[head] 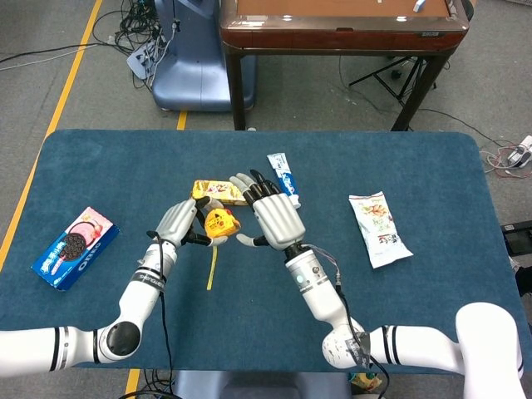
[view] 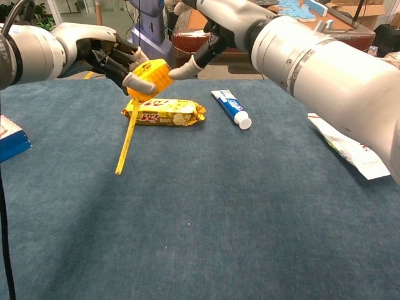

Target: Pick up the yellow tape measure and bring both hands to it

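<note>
**Tape measure up in left hand, right hand alongside**

While the left hand [head: 179, 221] grips the yellow tape measure [head: 222, 224] clear of the blue table [head: 416, 158], the yellow blade [head: 211, 266] hangs out of the case, slanting down toward the cloth. Chest view: left hand fingers [view: 119, 62] wrap the case from the back, blade [view: 127, 140] drooping, tip near or on the table, hard to tell. Right hand [head: 274, 218] sits just beside the tape measure, fingers spread and apart, holding nothing; thumb tip [view: 178, 72] close to the case, contact not clear. Behind the tape measure: yellow snack bar wrapper [view: 165, 112] flat on the table, toothpaste tube [view: 230, 107] just right of it. White snack packet [head: 378, 229] well apart toward the right side. Oreo box [head: 75, 248] near the left edge.
</note>
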